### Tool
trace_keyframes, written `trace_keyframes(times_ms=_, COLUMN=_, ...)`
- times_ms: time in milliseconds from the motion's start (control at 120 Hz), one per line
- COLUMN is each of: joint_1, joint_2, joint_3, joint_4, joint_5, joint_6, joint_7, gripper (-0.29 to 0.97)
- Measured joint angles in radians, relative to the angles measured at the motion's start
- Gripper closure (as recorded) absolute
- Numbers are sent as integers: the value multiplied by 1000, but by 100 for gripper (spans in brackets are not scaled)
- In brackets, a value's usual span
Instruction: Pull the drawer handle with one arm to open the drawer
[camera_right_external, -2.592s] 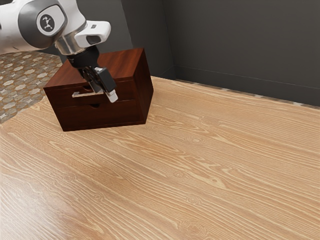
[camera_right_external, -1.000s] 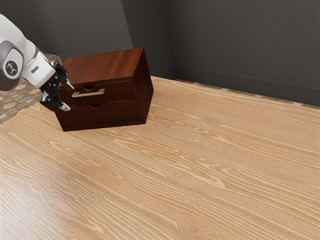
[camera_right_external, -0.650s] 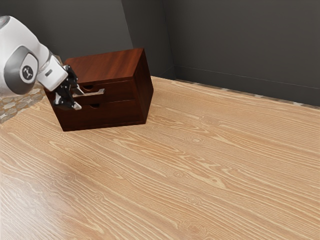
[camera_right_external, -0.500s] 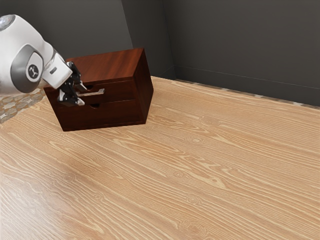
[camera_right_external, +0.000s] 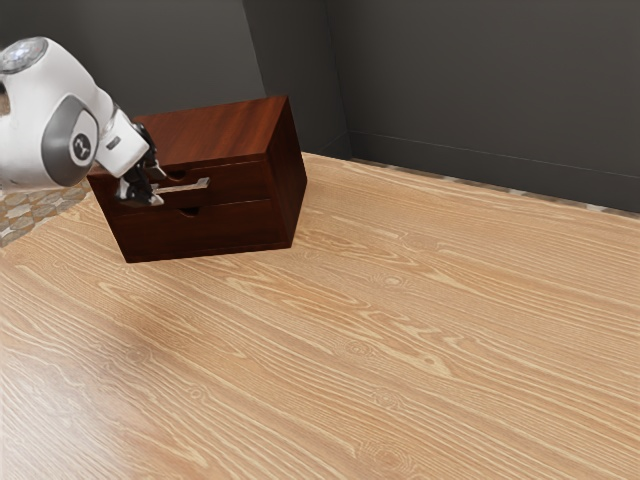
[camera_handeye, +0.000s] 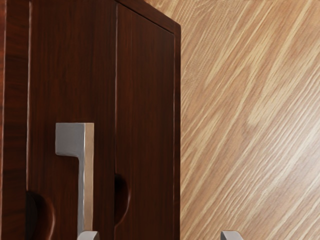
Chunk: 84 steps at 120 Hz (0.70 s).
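The arm (camera_right_external: 55, 120) reaches in from the exterior view's left, its tool (camera_right_external: 148, 192) spread wide at the handle (camera_right_external: 185, 185). The drawer (camera_right_external: 238, 180) sits flush in the cabinet (camera_right_external: 240, 125).

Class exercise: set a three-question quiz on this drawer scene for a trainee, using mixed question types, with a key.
1. True or false: the upper drawer is pulled out of the chest.
2. Where is the gripper? A) at one end of the handle; B) on top of the chest; C) resting on the table.
3. How many drawers carry a metal handle?
Key: 1 false; 2 A; 3 one.
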Motion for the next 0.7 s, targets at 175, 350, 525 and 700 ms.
trace_keyframes(times_ms=175, joint_1=2, joint_2=32, joint_3=-1, joint_4=22, joint_5=-7, joint_6=13, joint_7=0, gripper=42)
trace_keyframes(times_ms=350, joint_1=21, joint_2=79, joint_3=-2, joint_4=61, joint_5=-26, joint_6=21, joint_7=1, gripper=43)
trace_keyframes(times_ms=525, joint_1=23, joint_2=118, joint_3=-4, joint_4=95, joint_5=-36, joint_6=38, joint_7=1, gripper=44)
trace_keyframes(times_ms=700, joint_1=82, joint_2=159, joint_3=-67, joint_4=142, joint_5=-41, joint_6=63, joint_7=-1, gripper=44)
